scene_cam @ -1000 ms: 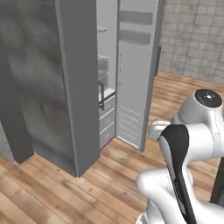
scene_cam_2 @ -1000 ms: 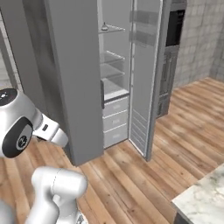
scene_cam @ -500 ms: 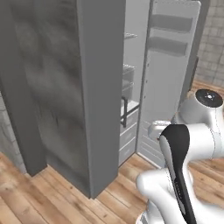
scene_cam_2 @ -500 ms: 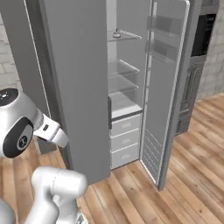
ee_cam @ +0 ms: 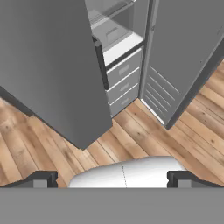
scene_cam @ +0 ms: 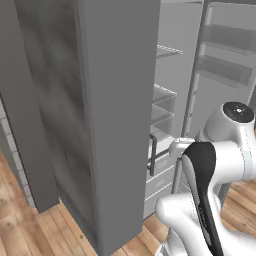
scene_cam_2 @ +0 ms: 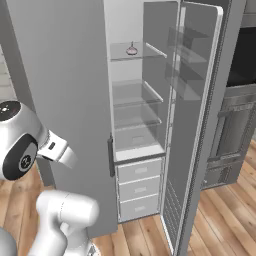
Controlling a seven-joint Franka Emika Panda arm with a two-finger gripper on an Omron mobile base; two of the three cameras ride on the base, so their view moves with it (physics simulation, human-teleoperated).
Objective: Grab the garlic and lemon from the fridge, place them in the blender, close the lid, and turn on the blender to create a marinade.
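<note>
On the fridge (scene_cam_2: 65, 100)'s top glass shelf (scene_cam_2: 125, 52) sits garlic (scene_cam_2: 132, 49).

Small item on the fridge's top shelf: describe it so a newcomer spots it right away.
Start at the tall grey fridge with its right-hand door swung open. Inside, above the three white drawers, go to the topmost glass shelf. The small pale bulb-shaped item with a pointed top sits there; the shelves below look bare.
</note>
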